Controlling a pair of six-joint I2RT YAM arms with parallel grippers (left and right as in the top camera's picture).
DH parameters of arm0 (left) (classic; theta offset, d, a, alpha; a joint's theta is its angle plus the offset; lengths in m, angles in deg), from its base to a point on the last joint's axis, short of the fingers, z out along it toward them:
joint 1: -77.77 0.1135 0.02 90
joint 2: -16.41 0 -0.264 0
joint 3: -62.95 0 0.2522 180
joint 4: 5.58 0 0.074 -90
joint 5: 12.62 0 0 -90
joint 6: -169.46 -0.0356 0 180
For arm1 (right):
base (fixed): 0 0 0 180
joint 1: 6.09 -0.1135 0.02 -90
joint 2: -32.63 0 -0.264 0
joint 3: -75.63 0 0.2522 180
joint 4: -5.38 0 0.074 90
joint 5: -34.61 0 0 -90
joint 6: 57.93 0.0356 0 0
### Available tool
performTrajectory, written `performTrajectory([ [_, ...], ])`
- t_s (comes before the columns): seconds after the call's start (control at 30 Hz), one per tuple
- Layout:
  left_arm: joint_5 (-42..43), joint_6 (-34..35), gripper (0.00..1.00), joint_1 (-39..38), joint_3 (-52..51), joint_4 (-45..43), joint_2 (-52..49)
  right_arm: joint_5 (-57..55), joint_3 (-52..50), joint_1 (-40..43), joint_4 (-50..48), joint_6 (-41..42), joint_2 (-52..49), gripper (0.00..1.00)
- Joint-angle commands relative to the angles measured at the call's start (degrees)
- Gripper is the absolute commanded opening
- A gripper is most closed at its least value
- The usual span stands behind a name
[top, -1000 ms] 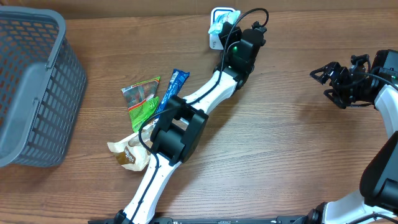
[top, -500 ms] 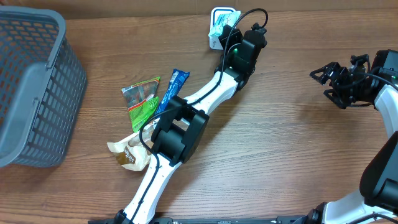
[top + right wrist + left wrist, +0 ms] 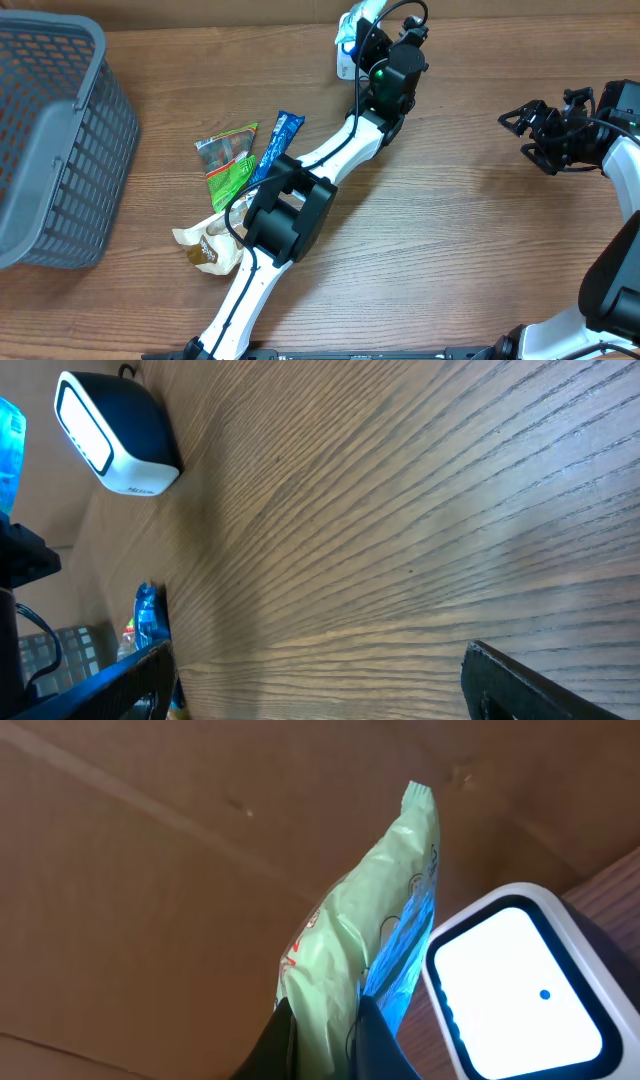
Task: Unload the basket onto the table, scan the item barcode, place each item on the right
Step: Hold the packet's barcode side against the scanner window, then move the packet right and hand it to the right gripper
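A pale green and blue snack packet (image 3: 372, 920) stands upright, and my left gripper (image 3: 328, 1042) is shut on its lower end. The white barcode scanner (image 3: 520, 982), its lit window ringed in black, lies just right of the packet. From overhead, the left gripper (image 3: 364, 27) holds the packet (image 3: 347, 24) at the table's far edge, over the scanner (image 3: 343, 68), which is mostly hidden. My right gripper (image 3: 524, 135) hovers open far to the right with nothing in it. In the right wrist view its fingers (image 3: 540, 685) spread wide over bare wood, with the scanner (image 3: 115, 435) distant.
A grey basket (image 3: 50, 140) fills the left side. A green packet (image 3: 228, 160), a blue packet (image 3: 278, 145) and a cream-brown packet (image 3: 205, 245) lie beside the left arm's elbow. A brown cardboard wall backs the table.
My left gripper has shifted slightly toward the far edge with the packet, which still covers part of the scanner. The right arm has not moved.
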Motion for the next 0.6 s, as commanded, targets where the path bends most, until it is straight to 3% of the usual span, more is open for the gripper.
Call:
performTrajectory([
  [0.0,-2.9,0.0,0.04,0.0,4.4,-0.8,2.3,0.0,1.5,-0.3,-0.2,-0.5,1.1,0.91],
  [0.17,-8.6,3.7,0.04,-0.3,7.4,3.7,5.4,0.0,1.5,-0.3,-0.1,-0.5,1.1,0.91],
  [0.23,-9.8,7.6,0.04,-0.6,7.4,10.8,7.6,0.3,1.5,-0.3,-0.1,-0.5,1.1,0.91],
  [0.3,-8.9,16.0,0.04,-1.0,7.4,23.0,10.6,0.7,1.5,-0.3,-0.1,-0.5,1.1,0.91],
  [0.37,-2.5,28.2,0.04,-1.2,7.4,39.1,14.4,1.4,1.5,-0.3,-0.1,-0.5,1.1,0.91],
  [0.43,8.9,39.5,0.04,-0.7,7.4,52.3,18.3,1.7,1.5,-0.3,-0.1,-0.5,1.1,0.91],
  [0.57,33.1,54.7,0.04,2.8,7.4,66.5,25.0,2.5,1.5,-0.3,0.6,-0.5,1.1,0.91],
])
